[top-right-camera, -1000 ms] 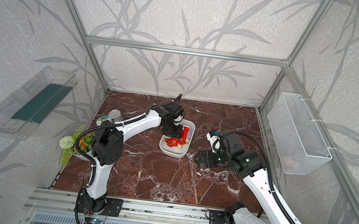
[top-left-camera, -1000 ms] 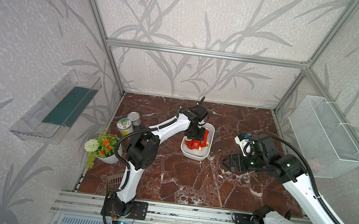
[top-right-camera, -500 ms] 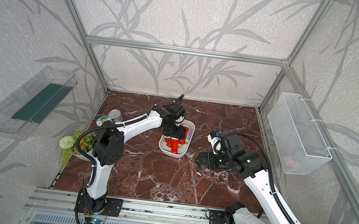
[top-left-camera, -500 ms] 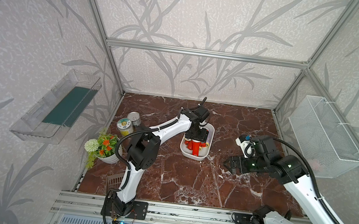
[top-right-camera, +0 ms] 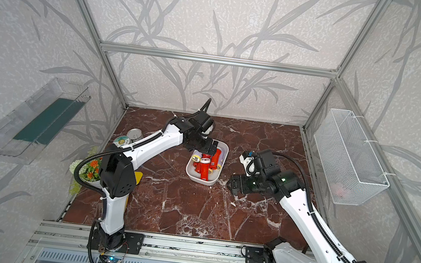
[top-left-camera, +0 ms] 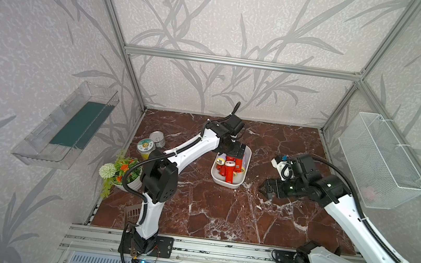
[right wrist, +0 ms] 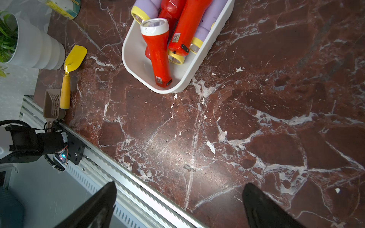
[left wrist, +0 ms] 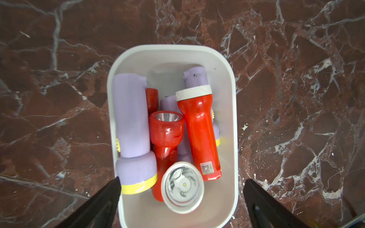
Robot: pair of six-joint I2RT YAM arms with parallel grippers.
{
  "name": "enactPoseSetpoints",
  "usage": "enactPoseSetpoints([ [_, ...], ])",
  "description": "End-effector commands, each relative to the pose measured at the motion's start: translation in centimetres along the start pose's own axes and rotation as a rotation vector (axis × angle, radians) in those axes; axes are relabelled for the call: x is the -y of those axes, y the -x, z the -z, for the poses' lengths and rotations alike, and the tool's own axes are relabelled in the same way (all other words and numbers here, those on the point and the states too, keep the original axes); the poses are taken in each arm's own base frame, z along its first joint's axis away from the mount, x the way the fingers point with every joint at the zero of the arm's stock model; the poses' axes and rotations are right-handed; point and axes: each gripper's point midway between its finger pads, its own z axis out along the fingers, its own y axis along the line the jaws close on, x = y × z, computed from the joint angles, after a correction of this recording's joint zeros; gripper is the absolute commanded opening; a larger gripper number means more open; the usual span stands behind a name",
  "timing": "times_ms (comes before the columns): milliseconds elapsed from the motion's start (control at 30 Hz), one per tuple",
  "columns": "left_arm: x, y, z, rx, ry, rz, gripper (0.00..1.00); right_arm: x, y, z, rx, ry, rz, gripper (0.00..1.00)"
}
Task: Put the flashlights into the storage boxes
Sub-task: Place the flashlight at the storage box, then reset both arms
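Now: three lavender, four red flashlights (left wrist: 199,134); one tub (left wrist: 171,48).

The flashlights (left wrist: 198,136) are red or lavender (heads white, red or yellow-rimmed), the tub (left wrist: 230,110) white, the tabletop (left wrist: 296,79) dark red marble veined white.

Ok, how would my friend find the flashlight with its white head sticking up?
Look on the dark red marble table for the white tub full of flashlights. At its end nearest the robot's base lies a red flashlight, tail at that end. It alone has a white head tilted up, lens showing.
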Motion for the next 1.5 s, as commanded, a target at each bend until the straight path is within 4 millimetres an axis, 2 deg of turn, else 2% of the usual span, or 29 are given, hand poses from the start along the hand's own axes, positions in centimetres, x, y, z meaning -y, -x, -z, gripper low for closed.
enactPoseSetpoints([
  [0, -1.9, 0.2, 2.7, 0.055, 0.061, -0.019, 0.99, -1.0, 2.3, -0.1, 0.042, 0.041, 0.043, 0.99],
  [367, -7.6, -2.7, 5.7, 0.158, 0.129, 0.067, 0.99, -2.2, 7.2, -3.1, 0.023, 0.091, 0.098, 0.99],
  [633, -12.7, -5.1, 8.2, 0.244, 0.181, 0.18, 0.99, -2.8, 10.5, -5.4, 0.01, 0.12, 0.133, 0.99],
  [867, -15.5, -6.5, 10.0, 0.308, 0.241, 0.211, 0.99, -2.7, 12.4, -7.3, -0.008, 0.134, 0.144, 0.99],
  [1033, -17.5, -7.7, 10.1, 0.318, 0.279, 0.26, 0.99, -2.7, 13.8, -7.8, 0.002, 0.136, 0.157, 0.99],
  [1100, -18.3, -7.9, 10.1, 0.329, 0.294, 0.274, 0.99, -2.2, 14.1, -8.8, -0.011, 0.121, 0.158, 0.99],
  [1467, -22.0, -8.0, 9.1, 0.367, 0.355, 0.343, 0.99, 0.6, 16.1, -8.7, 0.015, 0.042, 0.118, 0.99],
])
